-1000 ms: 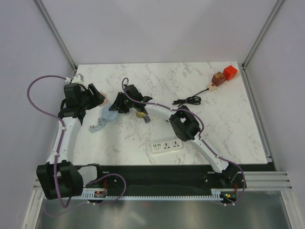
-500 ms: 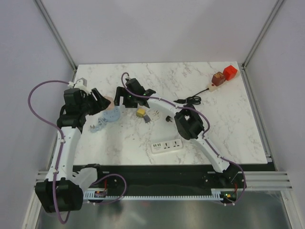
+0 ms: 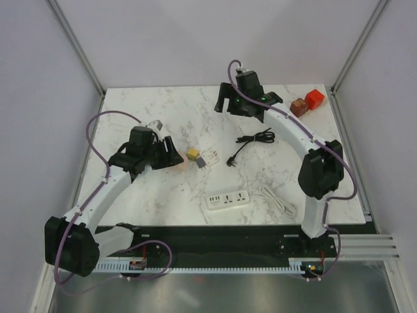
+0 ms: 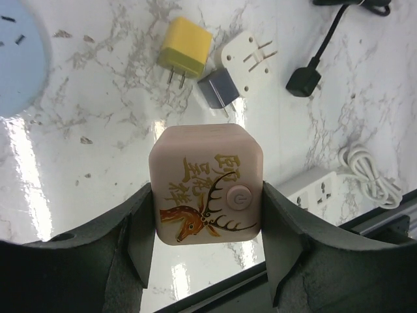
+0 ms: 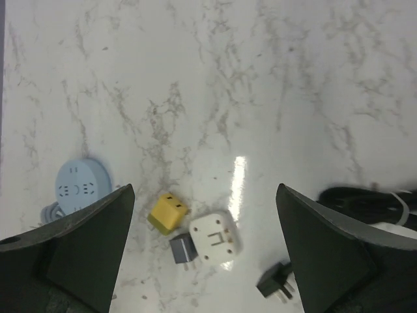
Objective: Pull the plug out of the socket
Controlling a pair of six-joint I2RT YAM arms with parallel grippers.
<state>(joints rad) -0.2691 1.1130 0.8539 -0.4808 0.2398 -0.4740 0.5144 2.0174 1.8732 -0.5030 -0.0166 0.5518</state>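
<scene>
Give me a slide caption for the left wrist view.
Left gripper shut on a pink deer-print cube; yellow plug lying beyond it on the marble table.

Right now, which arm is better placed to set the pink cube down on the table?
Left. The left gripper is shut on the pink cube over the table, near the yellow plug. The right gripper is open and empty, at the table's far side.

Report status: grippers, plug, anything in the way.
Left gripper shut on pink plug, apart from blue socket. Right gripper open, empty. Yellow adapter, white adapter loose nearby; nothing blocking.
</scene>
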